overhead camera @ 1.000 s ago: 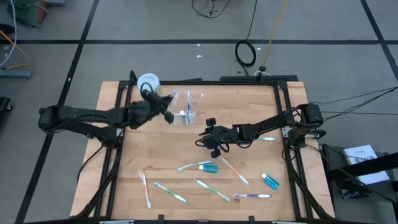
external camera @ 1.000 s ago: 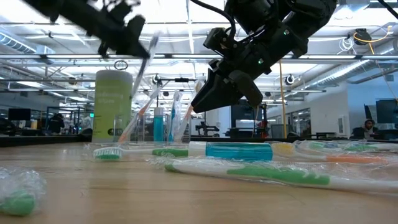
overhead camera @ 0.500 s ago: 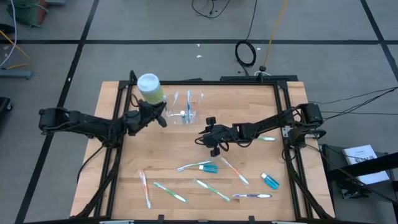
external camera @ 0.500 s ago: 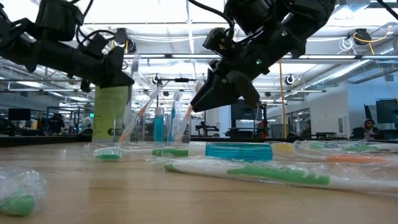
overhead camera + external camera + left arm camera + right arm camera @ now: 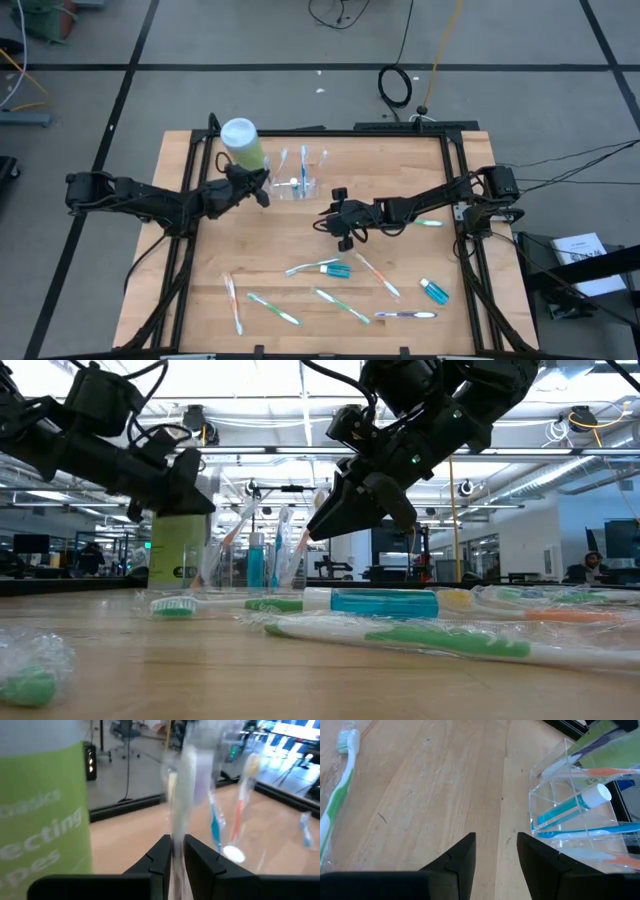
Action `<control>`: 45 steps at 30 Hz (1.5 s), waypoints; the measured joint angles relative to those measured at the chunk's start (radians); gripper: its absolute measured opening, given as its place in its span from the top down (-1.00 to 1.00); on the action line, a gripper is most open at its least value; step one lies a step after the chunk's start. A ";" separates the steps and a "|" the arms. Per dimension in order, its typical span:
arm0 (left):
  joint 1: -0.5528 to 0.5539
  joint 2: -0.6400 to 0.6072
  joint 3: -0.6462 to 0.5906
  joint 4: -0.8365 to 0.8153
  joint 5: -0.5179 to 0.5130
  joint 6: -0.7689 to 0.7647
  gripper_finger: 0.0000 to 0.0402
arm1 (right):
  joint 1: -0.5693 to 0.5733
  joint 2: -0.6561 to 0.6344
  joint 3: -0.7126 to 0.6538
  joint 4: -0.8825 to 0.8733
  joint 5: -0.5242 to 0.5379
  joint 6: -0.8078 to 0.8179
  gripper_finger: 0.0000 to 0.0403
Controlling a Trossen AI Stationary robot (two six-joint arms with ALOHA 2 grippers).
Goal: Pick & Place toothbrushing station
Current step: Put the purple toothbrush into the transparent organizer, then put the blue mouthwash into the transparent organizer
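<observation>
Your left gripper [image 5: 262, 187] sits by the green bottle [image 5: 243, 143], jaws nearly closed around a wrapped toothbrush [image 5: 186, 785]. Your right gripper [image 5: 330, 222] waits mid-tabletop [image 5: 400, 170], jaws open and empty. The clear cup [image 5: 301, 175] holds brushes beside the bottle. More toothbrushes [image 5: 340, 305] lie near the front.

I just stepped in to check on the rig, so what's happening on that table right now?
Two dark robot arms are stocking a clear plastic cup with toothbrushes and toothpaste. The left end effector sits beside the cup and the light-green bottle with a white cap, its fingers narrowly parted around a wrapped toothbrush. The right end effector hovers open and empty near the cup. More toothbrushes and a small blue toothpaste tube lie scattered on the wooden table.
</observation>
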 joint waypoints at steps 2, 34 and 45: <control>0.000 0.000 0.000 -0.029 -0.020 -0.026 0.68 | 0.000 0.000 0.000 0.000 0.000 0.000 0.33; -0.120 -0.169 0.004 0.342 -0.016 0.469 0.15 | 0.000 0.000 0.000 0.012 0.000 0.000 0.33; -0.190 -0.226 0.081 0.247 0.070 0.463 0.15 | 0.000 0.000 0.000 0.207 -0.136 0.084 0.33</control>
